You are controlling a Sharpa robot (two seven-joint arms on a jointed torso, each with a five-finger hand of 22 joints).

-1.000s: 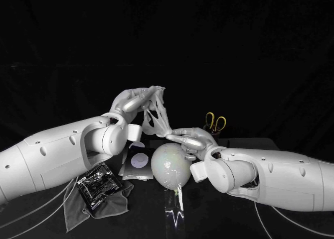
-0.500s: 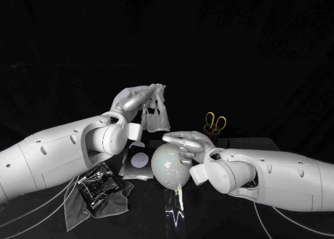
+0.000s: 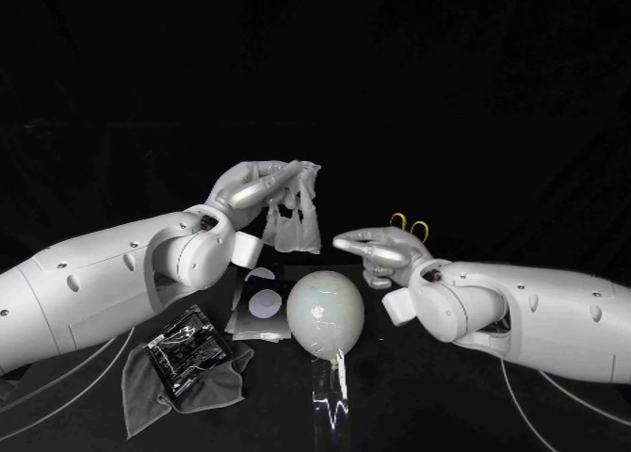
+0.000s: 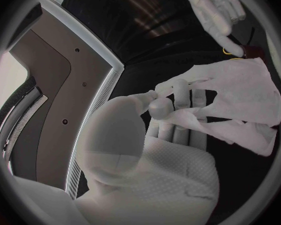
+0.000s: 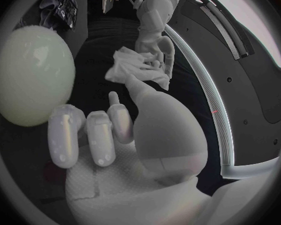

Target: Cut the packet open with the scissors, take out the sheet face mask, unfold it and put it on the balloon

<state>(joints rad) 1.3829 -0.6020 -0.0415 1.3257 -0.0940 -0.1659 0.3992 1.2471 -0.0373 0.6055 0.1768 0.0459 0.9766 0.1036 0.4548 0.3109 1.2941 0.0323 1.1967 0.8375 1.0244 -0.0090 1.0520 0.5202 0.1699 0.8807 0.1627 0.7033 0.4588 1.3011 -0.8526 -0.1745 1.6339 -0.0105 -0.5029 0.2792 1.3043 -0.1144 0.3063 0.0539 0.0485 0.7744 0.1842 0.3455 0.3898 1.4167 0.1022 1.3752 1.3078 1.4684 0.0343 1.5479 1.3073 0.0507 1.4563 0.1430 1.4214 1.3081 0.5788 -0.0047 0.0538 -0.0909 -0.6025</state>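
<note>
- The left hand (image 3: 259, 188) is up in the air over the bench (image 3: 438, 414).
- It pinches the top of the white sheet mask (image 3: 293, 224) between its thumb and fingers (image 4: 178, 89).
- The mask hangs down from that hand. It is bunched and crumpled, not spread flat.
- The mask is in the air above the balloon (image 3: 325, 311), with a gap between them.
- The balloon is pale and egg-shaped. It lies on the bench between the two arms, with its knotted end toward the robot.
- The right hand (image 3: 380, 252) is in the air just beside the low end of the mask, above the balloon and a bit to its side.
- This hand holds nothing. Some of its fingers are loosely bent, and one finger sticks out toward the mask.
- That finger's tip is very near the mask. I cannot tell if it touches.
- The yellow handles of the scissors (image 3: 408, 224) peek up behind the right hand.
- The shiny black packet (image 3: 188, 343) lies on a grey cloth (image 3: 173, 391) under the left arm.
- A dark flat sheet with a pale round spot (image 3: 263, 303) lies just beside the balloon.
- A strip of clear film (image 3: 328, 391) lies on the bench in front of the balloon's knot.
</note>
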